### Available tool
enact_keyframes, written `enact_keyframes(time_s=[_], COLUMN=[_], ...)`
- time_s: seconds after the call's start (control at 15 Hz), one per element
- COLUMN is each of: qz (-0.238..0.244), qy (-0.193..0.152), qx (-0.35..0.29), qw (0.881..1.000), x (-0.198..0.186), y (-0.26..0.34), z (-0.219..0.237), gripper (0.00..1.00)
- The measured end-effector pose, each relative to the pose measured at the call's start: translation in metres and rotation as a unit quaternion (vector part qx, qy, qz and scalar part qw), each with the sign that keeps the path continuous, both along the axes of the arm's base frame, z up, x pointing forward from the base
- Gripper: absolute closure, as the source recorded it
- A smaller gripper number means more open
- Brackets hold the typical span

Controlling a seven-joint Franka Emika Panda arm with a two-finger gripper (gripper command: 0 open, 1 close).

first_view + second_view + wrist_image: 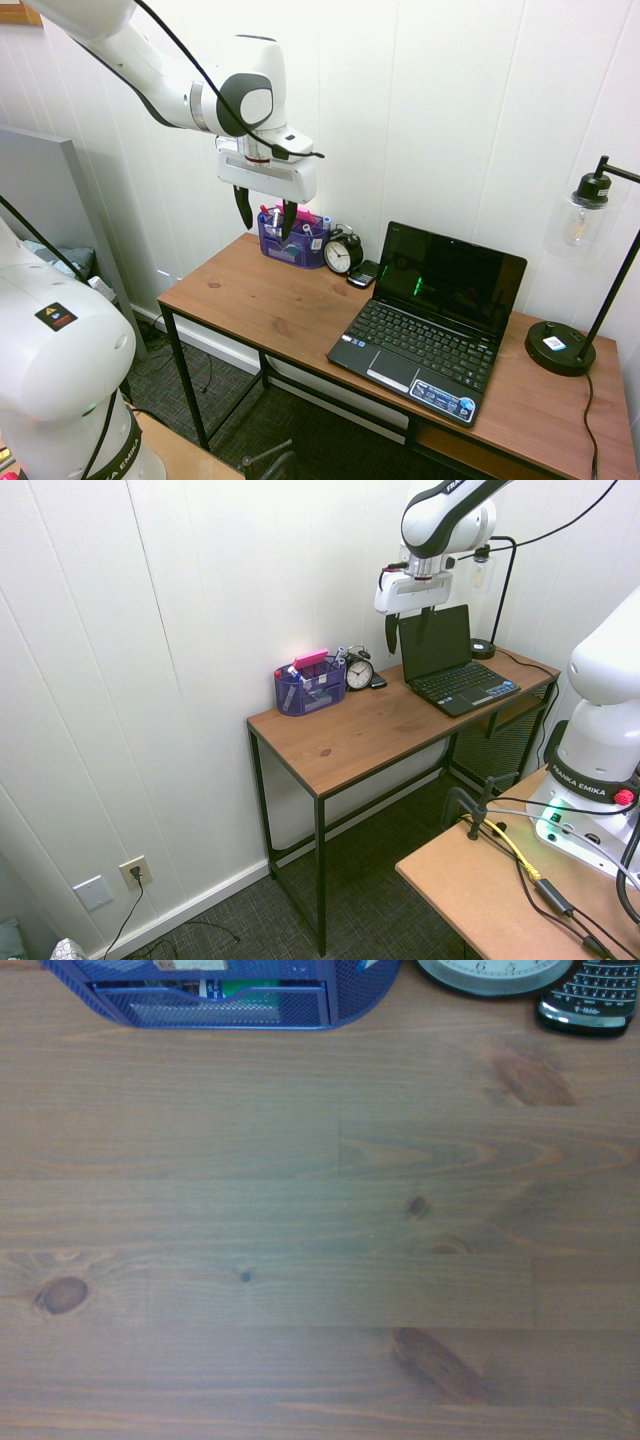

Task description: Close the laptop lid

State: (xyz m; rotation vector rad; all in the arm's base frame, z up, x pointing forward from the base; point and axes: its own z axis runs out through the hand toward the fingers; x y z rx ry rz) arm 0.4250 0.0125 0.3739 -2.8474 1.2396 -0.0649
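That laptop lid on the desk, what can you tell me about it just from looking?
The thin black rectangular laptop lid stands open, tilted slightly back from its black keyboard base. Its glossy dark display shows faint green reflections inside a matte black frame. It joins the base along its lower edge and faces away from the white wall behind. Nothing else touches it; the robot's pincer hangs open above the desk, well apart from it.

Home office corner, wooden desk (270, 295) against white panelled wall, desk lamp (580, 270), alarm clock (343, 254), blue organiser (292, 240)
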Motion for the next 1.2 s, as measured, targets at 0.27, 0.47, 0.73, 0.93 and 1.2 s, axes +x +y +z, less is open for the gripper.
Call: enact_keyframes(time_s=[0.27, 0.47, 0.73, 0.93, 1.2], qz=[-0.004, -0.018, -0.036, -0.058, -0.080], qy=[-0.005, -0.034, -0.078, -0.096, -0.124], qx=[-0.014, -0.026, -0.038, -0.036, -0.024], qw=[1.000, 0.999, 0.996, 0.993, 0.989], x=[0.004, 0.020, 0.071, 0.111, 0.147], y=[-0.014, -0.063, -0.124, -0.168, -0.222], z=[0.005, 0.030, 0.054, 0.051, 0.052], gripper=[0.00, 0.00, 0.00, 0.00, 0.00])
